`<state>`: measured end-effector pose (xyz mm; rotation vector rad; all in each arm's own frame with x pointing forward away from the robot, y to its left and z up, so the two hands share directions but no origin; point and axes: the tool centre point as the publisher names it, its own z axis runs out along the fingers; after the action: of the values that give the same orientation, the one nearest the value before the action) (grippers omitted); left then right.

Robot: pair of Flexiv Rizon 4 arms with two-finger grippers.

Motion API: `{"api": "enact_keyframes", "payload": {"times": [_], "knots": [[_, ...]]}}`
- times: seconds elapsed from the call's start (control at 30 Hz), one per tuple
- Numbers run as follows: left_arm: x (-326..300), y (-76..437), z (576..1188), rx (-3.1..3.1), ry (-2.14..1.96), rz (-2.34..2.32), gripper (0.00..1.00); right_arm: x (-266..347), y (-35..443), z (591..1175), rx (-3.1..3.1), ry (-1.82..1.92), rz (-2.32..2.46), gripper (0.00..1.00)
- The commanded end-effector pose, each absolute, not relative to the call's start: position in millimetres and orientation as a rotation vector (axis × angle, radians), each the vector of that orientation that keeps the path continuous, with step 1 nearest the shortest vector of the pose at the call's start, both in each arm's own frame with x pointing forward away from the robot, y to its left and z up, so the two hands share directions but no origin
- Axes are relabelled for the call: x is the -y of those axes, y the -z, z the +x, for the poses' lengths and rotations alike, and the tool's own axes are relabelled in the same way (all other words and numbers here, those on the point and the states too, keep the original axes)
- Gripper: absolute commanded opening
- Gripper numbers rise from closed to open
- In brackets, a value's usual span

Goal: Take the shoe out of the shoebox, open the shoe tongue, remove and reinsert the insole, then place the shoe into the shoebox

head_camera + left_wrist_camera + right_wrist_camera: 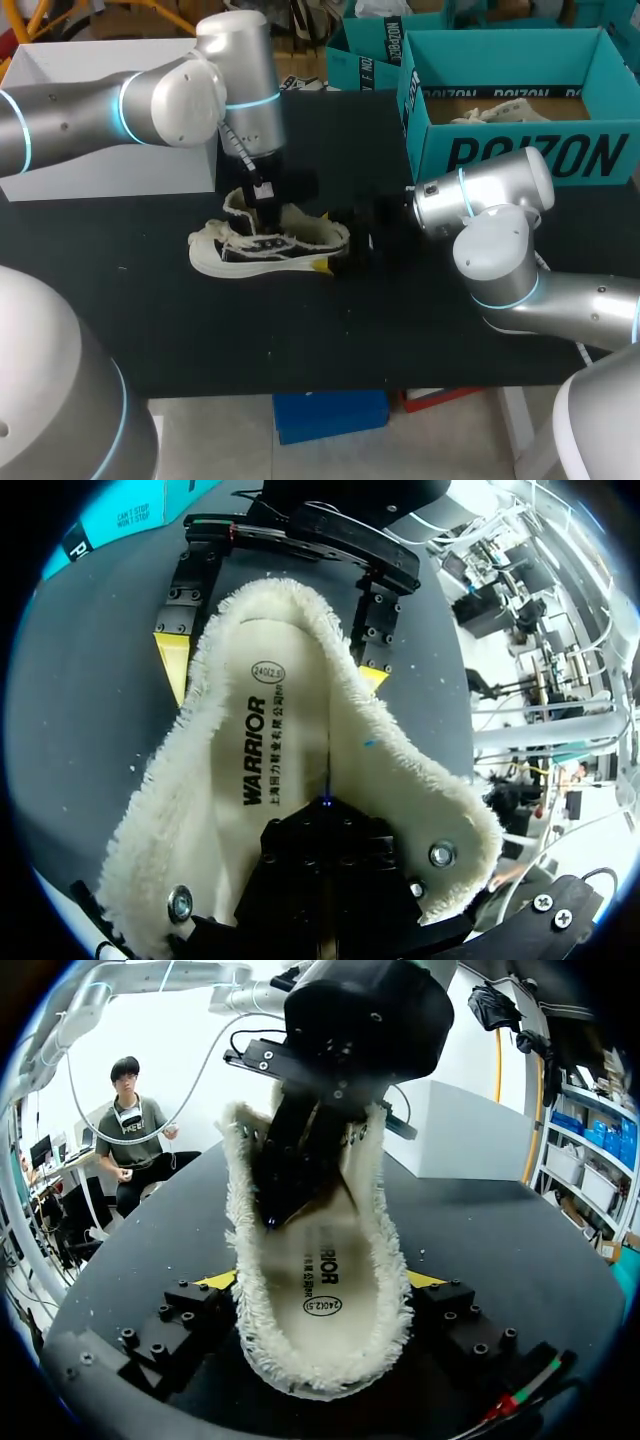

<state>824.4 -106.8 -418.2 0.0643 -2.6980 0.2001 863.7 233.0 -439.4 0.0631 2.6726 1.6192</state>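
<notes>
Lying on the table (150, 330), the shoe (270, 248) is looking light, its fleecy lining soft, so the firmer sole sides are offering the better hold. The right gripper (323, 1280) is seemingly clamping them, spread wide; the left gripper (265, 200) is sitting inside, grasp unclear.

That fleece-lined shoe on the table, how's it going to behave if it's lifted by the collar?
The shoe probably flexes: its fleecy collar splays wide and unevenly. The fleece likely compresses, so the right gripper clamping it may slip. Resting on its flat sole, it seems unlikely to roll.
</notes>
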Motion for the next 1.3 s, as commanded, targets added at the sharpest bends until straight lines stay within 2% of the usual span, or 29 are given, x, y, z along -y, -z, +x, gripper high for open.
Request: {"api": "enact_keyframes", "payload": {"times": [0.03, 0.07, 0.1, 0.13, 0.2, 0.3, 0.7, 1.0, 1.3], "knots": [[108, 430, 818, 2.691, -0.205, 0.065, 0.05, -234, 442, 865, -2.671, -1.619, 0.067, 0.00], [108, 430, 817, 2.689, -0.207, 0.066, 0.15, -234, 442, 865, -2.671, -1.619, 0.067, 0.00], [109, 430, 817, 2.689, -0.207, 0.067, 0.40, -234, 442, 865, -2.671, -1.619, 0.067, 0.00], [109, 430, 817, 2.689, -0.208, 0.067, 0.40, -234, 442, 865, -2.671, -1.619, 0.067, 0.00], [109, 430, 817, 2.698, -0.209, 0.069, 0.50, -234, 442, 865, -2.671, -1.619, 0.067, 0.00], [108, 429, 817, 2.740, -0.199, 0.076, 0.54, -234, 442, 865, -2.671, -1.619, 0.067, 0.00], [93, 441, 817, 2.973, -0.118, 0.142, 0.44, -234, 442, 865, -2.671, -1.619, 0.067, 0.00], [68, 454, 820, 3.325, -0.018, 0.147, 0.42, -234, 442, 865, -2.671, -1.619, 0.067, 0.00], [54, 490, 819, 3.503, -0.002, 0.109, 0.39, -234, 442, 865, -2.671, -1.619, 0.067, 0.00]]}}
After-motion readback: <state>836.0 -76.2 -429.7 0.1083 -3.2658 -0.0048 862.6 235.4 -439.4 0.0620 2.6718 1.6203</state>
